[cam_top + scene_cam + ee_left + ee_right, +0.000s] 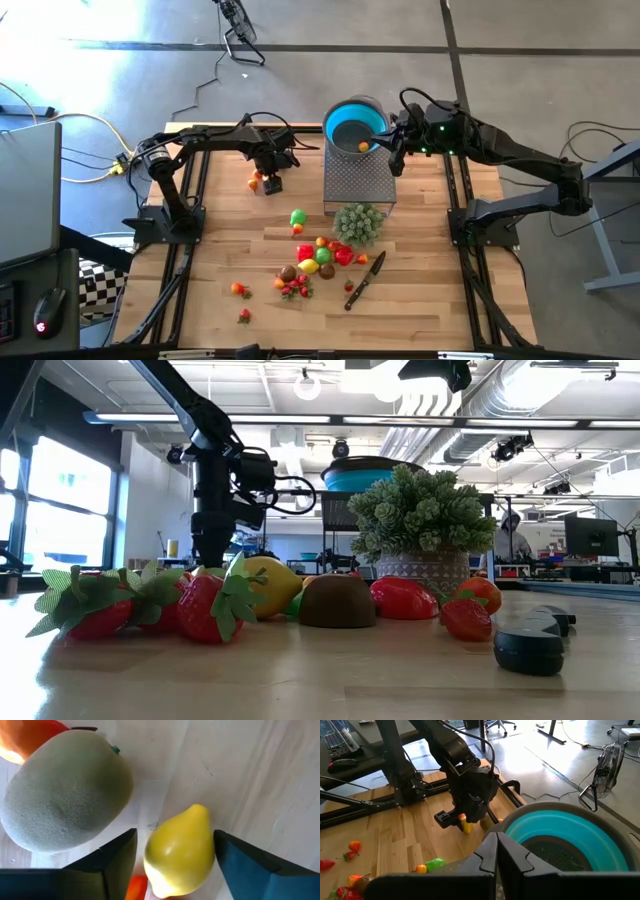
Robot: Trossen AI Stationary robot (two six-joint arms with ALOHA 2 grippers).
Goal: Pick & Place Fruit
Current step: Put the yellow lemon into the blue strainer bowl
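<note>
On a concrete shop floor with trailing cables stands the table [225, 250], a slatted pale-wood top in a dark frame; the low view shows an open room behind it with exposed ducts, monitors and windows.

At 12 o'clock on the table a perforated metal stand [357, 182] carries the blue bowl [352, 127], smooth, round, with one small orange piece inside. The right gripper [397, 152] rests at the bowl's 3 o'clock rim, fingers clenched together, empty. The right wrist view confirms the closed fingers over the rim; bowl interior only partly seen there.

A pale green bushy cluster [358, 222] sits just at 6 o'clock of the stand. A black-handled knife [364, 279] lies at 5 o'clock of table centre.

The fruit [318, 258] is mostly heaped near table centre: glossy red, yellow, brown and green pieces, leafy strawberries; strays at 7 o'clock.

The left gripper [268, 180] is at 10 o'clock, down at the wood. In its wrist view the fingers [117, 857] straddle a smooth yellow lemon [181, 851], not clearly touching it; grasp not established. A fuzzy grey-green fruit [67, 797] lies beside it, and orange pieces are cut off at the frame edges.
</note>
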